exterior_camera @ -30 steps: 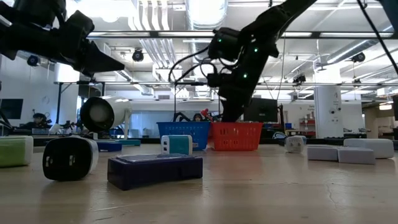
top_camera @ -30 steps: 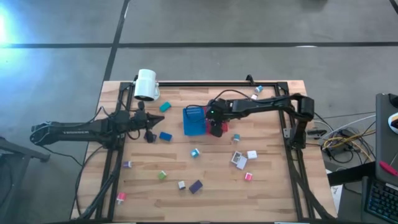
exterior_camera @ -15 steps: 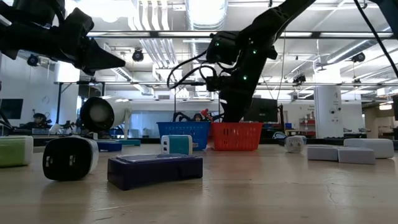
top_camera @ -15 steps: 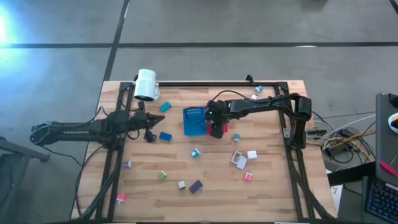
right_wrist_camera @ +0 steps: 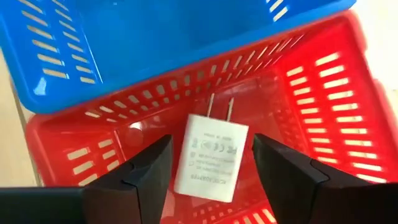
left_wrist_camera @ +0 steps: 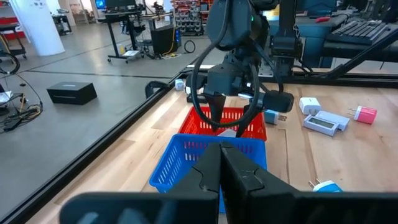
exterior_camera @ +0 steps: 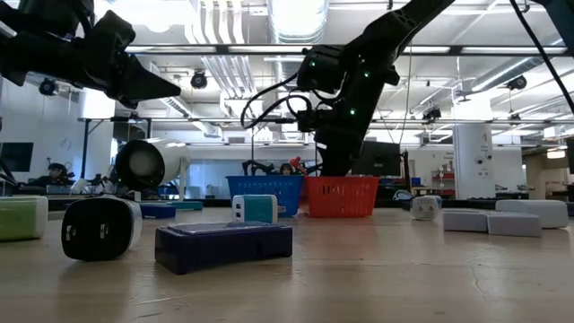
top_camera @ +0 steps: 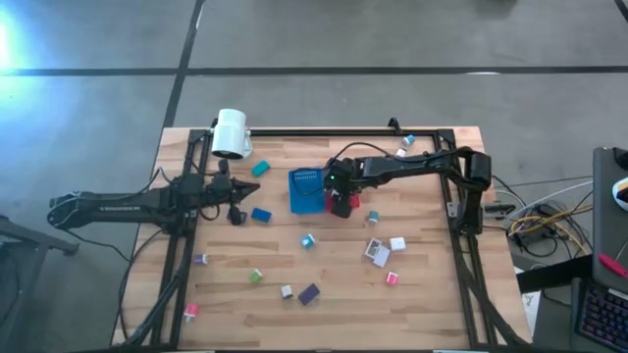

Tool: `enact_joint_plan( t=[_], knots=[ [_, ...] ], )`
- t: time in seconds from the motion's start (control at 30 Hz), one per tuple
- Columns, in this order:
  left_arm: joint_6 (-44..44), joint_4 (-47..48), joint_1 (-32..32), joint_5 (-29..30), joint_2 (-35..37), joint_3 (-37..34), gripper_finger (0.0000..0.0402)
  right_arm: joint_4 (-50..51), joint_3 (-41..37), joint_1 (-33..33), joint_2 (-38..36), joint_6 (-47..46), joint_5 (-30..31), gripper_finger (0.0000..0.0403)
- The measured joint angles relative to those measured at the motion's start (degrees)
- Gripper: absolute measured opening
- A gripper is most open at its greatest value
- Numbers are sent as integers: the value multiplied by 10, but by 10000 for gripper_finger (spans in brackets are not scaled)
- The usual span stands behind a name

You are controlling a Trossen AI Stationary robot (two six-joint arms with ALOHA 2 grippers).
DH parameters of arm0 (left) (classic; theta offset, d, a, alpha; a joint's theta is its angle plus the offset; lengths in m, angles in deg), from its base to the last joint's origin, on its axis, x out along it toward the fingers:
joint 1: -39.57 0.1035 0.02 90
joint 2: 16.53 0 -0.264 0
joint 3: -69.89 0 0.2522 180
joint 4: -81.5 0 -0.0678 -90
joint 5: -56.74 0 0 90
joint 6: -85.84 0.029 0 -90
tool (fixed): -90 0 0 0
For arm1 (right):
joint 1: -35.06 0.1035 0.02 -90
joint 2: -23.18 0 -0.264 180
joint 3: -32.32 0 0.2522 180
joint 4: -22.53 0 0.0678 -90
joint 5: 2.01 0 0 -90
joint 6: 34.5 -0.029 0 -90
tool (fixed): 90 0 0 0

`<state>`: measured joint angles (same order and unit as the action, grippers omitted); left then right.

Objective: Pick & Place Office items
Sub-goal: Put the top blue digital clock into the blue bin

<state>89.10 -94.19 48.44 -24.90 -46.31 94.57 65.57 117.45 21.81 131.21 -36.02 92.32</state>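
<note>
My right gripper (right_wrist_camera: pixel 211 171) hangs open over the red bin (right_wrist_camera: pixel 311 93), fingers pointing down into it. A white charger plug (right_wrist_camera: pixel 211 158) shows between the fingers without touching them; I cannot tell whether it rests on the bin floor. The blue bin (top_camera: pixel 305 190) stands against the red one. My left gripper (top_camera: pixel 235 211) is shut and empty, hovering left of the blue bin. Small office items lie scattered on the table: a blue block (top_camera: pixel 261 215), a teal piece (top_camera: pixel 260 169), white pieces (top_camera: pixel 378 253), a pink one (top_camera: pixel 392 278), a purple block (top_camera: pixel 309 293).
A white mug lies at the far left corner. A black frame rail (top_camera: pixel 324 131) runs round the table. More small pieces sit near the front: green (top_camera: pixel 256 277), pink (top_camera: pixel 191 310), purple (top_camera: pixel 201 259). Bare wood shows at the near right (top_camera: pixel 432 304).
</note>
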Motion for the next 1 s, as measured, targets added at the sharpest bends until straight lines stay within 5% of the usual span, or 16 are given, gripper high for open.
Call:
enact_joint_plan(
  t=[0.2,0.43,0.63,0.8,1.0],
  knots=[
    [1,0,0,0,0,0,5,18,11,0,-69,20,2,210],
    [23,1,0,0,0,0,5,-77,-33,21,-247,77,-22,190],
    [18,5,0,0,0,0,5,-256,-172,47,-443,90,-42,171],
    [18,5,0,0,0,0,5,-411,-314,54,-589,46,-135,159],
    [18,5,0,0,0,0,5,-523,-464,52,-697,46,-102,143]
  ],
)
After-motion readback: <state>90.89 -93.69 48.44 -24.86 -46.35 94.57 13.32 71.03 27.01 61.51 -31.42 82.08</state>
